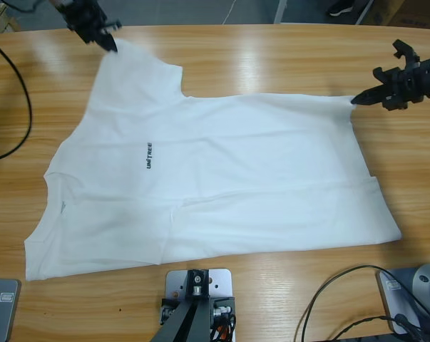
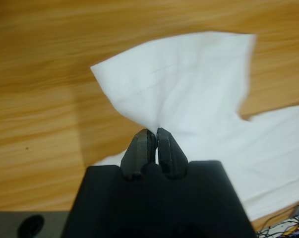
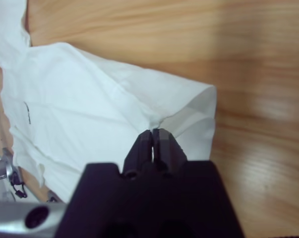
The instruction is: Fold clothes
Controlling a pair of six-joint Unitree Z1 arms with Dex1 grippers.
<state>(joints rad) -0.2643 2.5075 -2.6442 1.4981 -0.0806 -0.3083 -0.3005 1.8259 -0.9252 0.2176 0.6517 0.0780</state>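
Note:
The white T-shirt (image 1: 222,178) lies spread flat on the wooden table (image 1: 272,60), its neck towards the left and its hem towards the right. Its dark logo (image 1: 149,154) faces up. At the far left corner, my left gripper (image 1: 113,48) (image 2: 155,131) is shut on the edge of the far sleeve (image 2: 189,74), which rises lifted from its jaws. At the right, my right gripper (image 1: 354,100) (image 3: 153,131) is shut on the far hem corner (image 3: 189,111), where the cloth puckers into a small fold.
A black cable (image 1: 23,92) curves over the table's left end. More cables (image 1: 329,292) lie at the near right. The table's far edge runs just behind the left gripper. Bare wood shows right of the hem (image 1: 414,178).

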